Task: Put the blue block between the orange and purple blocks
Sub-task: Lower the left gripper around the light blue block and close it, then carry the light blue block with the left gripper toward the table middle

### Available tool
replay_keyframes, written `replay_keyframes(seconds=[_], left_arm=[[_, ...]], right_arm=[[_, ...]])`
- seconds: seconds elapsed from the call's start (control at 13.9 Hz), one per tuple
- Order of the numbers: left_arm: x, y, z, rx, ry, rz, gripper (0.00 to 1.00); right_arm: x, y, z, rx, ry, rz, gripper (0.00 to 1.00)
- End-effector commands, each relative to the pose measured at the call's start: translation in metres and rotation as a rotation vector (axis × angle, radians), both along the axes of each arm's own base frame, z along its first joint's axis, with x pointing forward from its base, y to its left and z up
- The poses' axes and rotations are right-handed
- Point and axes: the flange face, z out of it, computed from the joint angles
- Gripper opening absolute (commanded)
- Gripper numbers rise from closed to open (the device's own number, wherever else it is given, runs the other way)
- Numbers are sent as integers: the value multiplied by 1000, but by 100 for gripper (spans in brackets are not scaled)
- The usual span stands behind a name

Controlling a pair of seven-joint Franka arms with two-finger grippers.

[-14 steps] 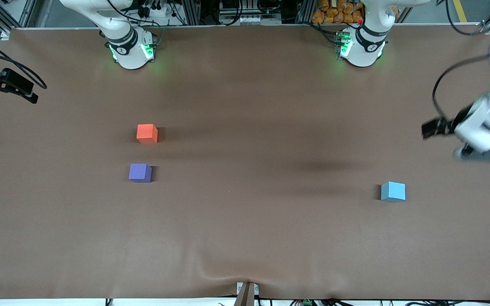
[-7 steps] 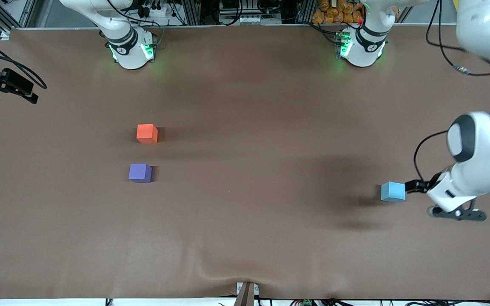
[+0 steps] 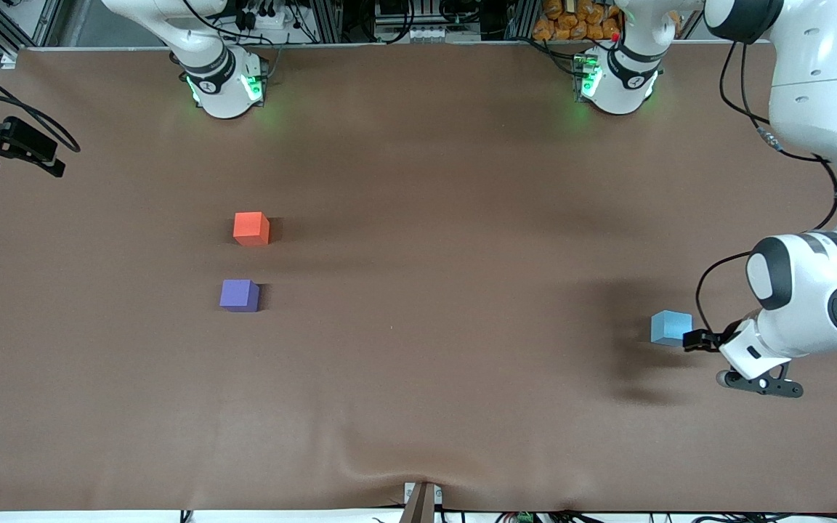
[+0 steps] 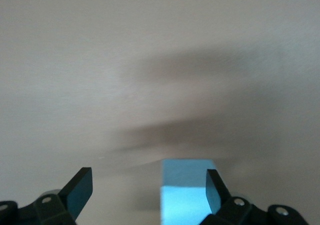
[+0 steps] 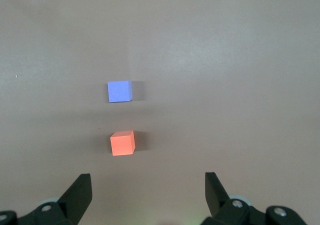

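The blue block [image 3: 671,327] rests on the brown table toward the left arm's end. My left gripper [image 3: 693,339] is low beside it, open. In the left wrist view the blue block [image 4: 187,195] lies between the open fingers of the left gripper [image 4: 149,185], close against one fingertip [image 4: 214,185]. The orange block [image 3: 251,228] and the purple block [image 3: 238,295] sit toward the right arm's end, the purple one nearer the front camera, a gap between them. High over them hangs my right gripper [image 5: 148,187], open and empty, with the orange block [image 5: 122,143] and purple block [image 5: 119,91] below it.
My right gripper sticks in at the right arm's end of the table. The brown mat [image 3: 418,407] wrinkles near its front edge above a small bracket [image 3: 421,501]. Both arm bases [image 3: 224,83] stand along the back edge.
The left arm has swung down toward the front camera and in to the blue block, its open fingers now above and beside it. The blocks and the right arm have not moved.
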Motion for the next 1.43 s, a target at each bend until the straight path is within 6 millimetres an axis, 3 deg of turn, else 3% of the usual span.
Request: replay_keyframes(seconds=[0.0,0.14,0.29,0.57,1.0,1.08,1.15,1.22,1.36], left_arm=[[-2,-5,3,-67,23,121,100],[-22,-26,-4,-54,141,211,100],[-30,-41,-18,24,174,181,100],[-31,-34,-33,167,175,85,100],[-32,-38,-56,170,190,73,100],[-32,-38,-56,170,190,71,81],[-32,-37,-53,170,187,63,40],[-32,-38,-51,170,185,60,24],[-32,-47,-47,168,183,49,23]], right_arm=[[0,-2,3,-6,1,4,100],[0,-2,3,-6,1,4,100],[0,-2,3,-6,1,4,100],[0,-2,3,-6,1,6,100],[0,0,3,-6,1,8,100],[0,0,3,-6,-1,8,100],[0,0,3,-6,-1,8,100],[0,0,3,-6,-1,8,100],[0,0,3,-6,1,8,100]])
